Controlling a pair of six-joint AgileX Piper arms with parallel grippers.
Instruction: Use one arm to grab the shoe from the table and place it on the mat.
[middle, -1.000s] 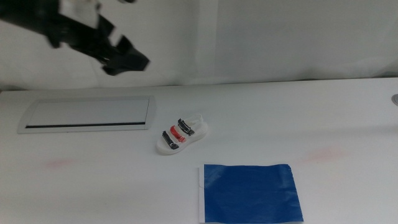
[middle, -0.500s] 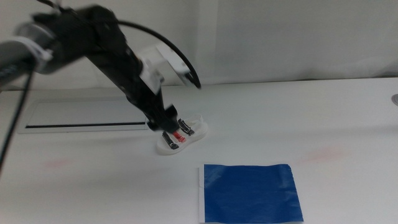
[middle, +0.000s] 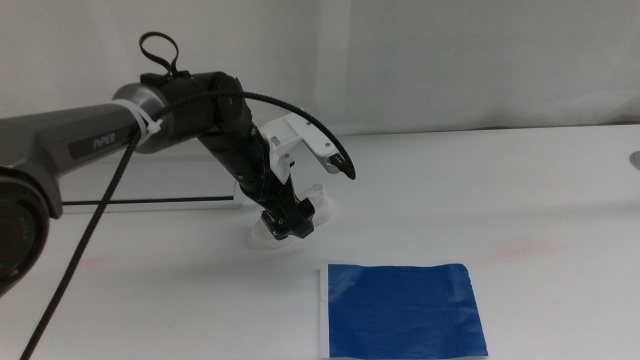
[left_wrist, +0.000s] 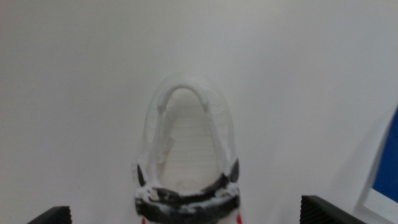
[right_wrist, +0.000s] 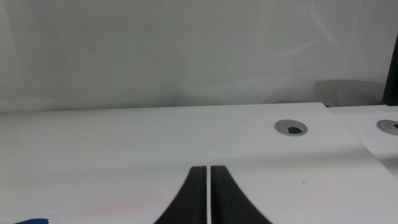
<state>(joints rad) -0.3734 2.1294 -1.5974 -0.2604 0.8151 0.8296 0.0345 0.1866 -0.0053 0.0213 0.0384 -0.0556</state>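
White table (middle: 520, 180); our left gripper (middle: 285, 222) straddles the shoe (left_wrist: 186, 155), jaws spread. We should centre over straps before pinching.

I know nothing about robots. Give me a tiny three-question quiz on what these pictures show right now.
1. True or false: the shoe already lies on the mat.
2. Which gripper is down at the shoe? A) left gripper B) right gripper
3. Fill in: in the left wrist view, the jaws stand ____ on either side of the shoe.

Key: 1. False, it is on the table. 2. A. 3. open.
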